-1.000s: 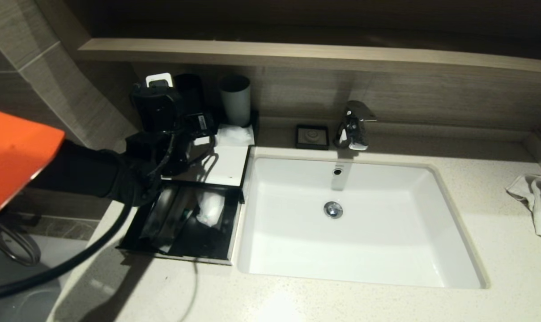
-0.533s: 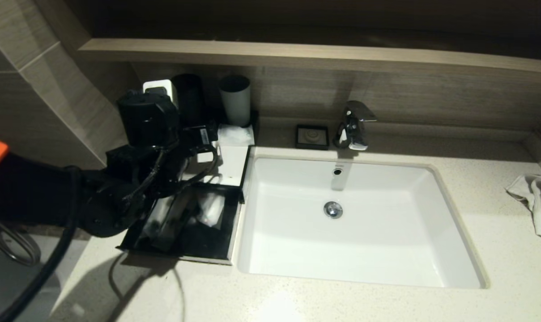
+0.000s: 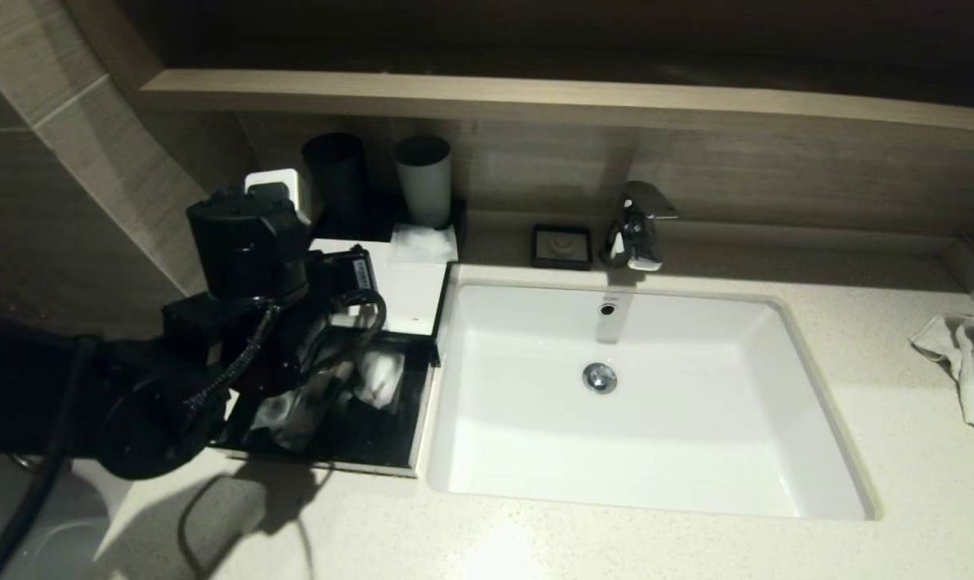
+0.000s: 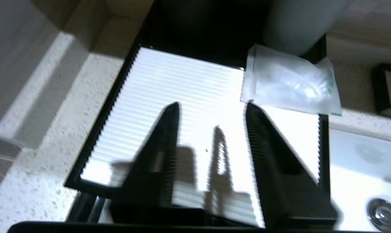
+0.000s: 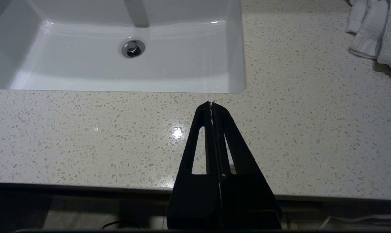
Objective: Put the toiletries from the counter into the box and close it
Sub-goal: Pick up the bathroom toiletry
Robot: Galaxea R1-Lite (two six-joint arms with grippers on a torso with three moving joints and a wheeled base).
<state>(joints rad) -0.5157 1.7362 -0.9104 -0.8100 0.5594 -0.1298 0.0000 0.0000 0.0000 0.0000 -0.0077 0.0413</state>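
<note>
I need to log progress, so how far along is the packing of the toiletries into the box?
Mostly done: packets lie in the open drawer of the black box. In hand: nothing; the left gripper, fingers apart and empty, hovers over the box's white top. Left: a clear packet rests on the box top's far corner by the grey cup, and the drawer is not yet shut. The right gripper is parked, shut, over the counter.

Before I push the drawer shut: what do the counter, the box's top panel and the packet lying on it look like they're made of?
The counter: likely polished stone or composite; cream, speckled, with a glossy highlight. The box's top panel: seemingly rigid white plastic or lacquered board; fine ribbing shows, framed in black. The packet: thin translucent plastic film, crinkled and shiny.
</note>
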